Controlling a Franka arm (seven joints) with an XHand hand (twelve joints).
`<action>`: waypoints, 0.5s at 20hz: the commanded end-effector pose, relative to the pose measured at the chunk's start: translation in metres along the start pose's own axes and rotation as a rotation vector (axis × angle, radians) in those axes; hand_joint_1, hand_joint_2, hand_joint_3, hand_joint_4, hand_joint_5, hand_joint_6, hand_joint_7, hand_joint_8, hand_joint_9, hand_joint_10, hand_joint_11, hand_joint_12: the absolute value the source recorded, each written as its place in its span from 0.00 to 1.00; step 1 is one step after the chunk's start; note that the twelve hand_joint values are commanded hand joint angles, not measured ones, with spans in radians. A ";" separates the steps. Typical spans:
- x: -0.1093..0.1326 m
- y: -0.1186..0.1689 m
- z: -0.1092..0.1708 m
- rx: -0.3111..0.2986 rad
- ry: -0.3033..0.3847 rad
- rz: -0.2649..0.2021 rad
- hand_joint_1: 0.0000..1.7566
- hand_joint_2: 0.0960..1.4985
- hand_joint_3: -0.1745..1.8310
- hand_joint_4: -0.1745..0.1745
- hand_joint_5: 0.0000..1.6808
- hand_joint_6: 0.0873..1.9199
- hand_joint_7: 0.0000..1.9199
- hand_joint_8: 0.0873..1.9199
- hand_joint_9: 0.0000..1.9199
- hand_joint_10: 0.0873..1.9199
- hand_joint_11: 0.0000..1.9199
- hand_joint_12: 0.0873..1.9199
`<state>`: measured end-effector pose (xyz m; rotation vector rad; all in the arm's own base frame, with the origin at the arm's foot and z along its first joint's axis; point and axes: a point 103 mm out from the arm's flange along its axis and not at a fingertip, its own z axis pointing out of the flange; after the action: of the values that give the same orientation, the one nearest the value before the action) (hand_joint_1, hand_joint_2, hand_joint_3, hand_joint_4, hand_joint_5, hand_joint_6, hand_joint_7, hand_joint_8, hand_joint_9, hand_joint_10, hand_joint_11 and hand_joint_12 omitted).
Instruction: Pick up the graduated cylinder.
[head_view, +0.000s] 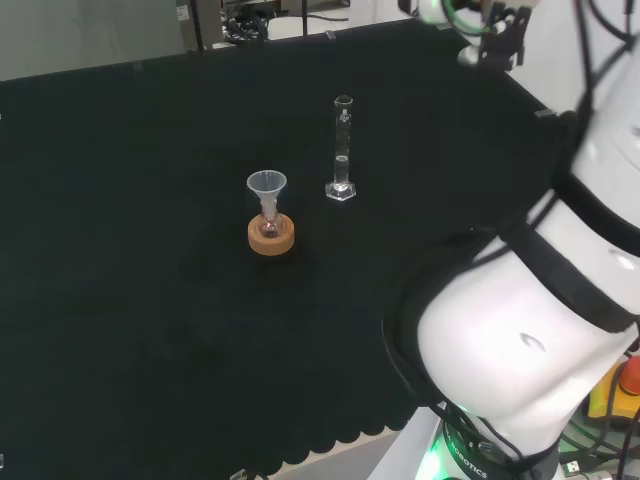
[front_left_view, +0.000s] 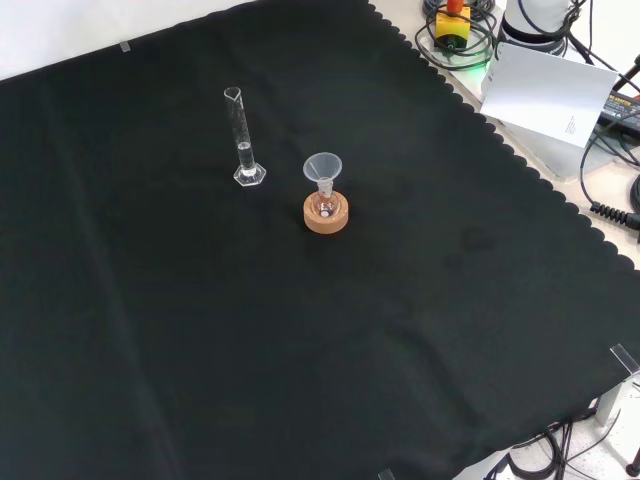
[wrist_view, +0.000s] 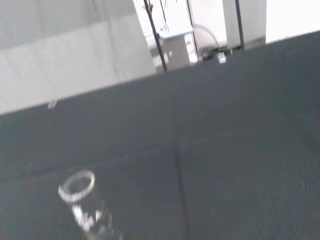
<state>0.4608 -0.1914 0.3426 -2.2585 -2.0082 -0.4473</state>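
The graduated cylinder (head_view: 343, 150) is a tall, thin, clear tube on a hexagonal foot, standing upright on the black cloth. In the front view the cylinder (front_left_view: 243, 140) stands left of the centre, towards the back. The wrist view catches its open mouth (wrist_view: 76, 186) from above and to one side, at some distance. The hand (head_view: 490, 35) hangs high at the head view's top edge, well to the right of the cylinder and apart from it. Nothing is seen in it.
A clear funnel (head_view: 267, 190) sits in a small flask on a cork ring (head_view: 271, 238), close beside the cylinder; the funnel (front_left_view: 323, 170) stands just right of it in the front view. A yellow stop button (front_left_view: 452, 22), cables and a white sheet (front_left_view: 545, 90) lie beyond the cloth's scalloped edge.
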 end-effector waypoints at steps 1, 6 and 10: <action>-0.008 -0.002 0.166 0.172 0.248 -0.086 0.22 0.80 0.07 0.33 0.23 0.00 0.08 0.32 0.19 0.33 0.06 0.72; -0.015 -0.007 0.172 0.180 0.268 -0.087 0.26 0.77 0.06 0.34 0.24 0.00 0.09 0.32 0.22 0.33 0.07 0.72; -0.023 -0.012 0.182 0.188 0.289 -0.084 0.30 0.75 0.06 0.34 0.25 0.00 0.10 0.33 0.22 0.33 0.08 0.72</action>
<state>0.4751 -0.1858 0.2905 -2.0462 -1.9935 -0.6065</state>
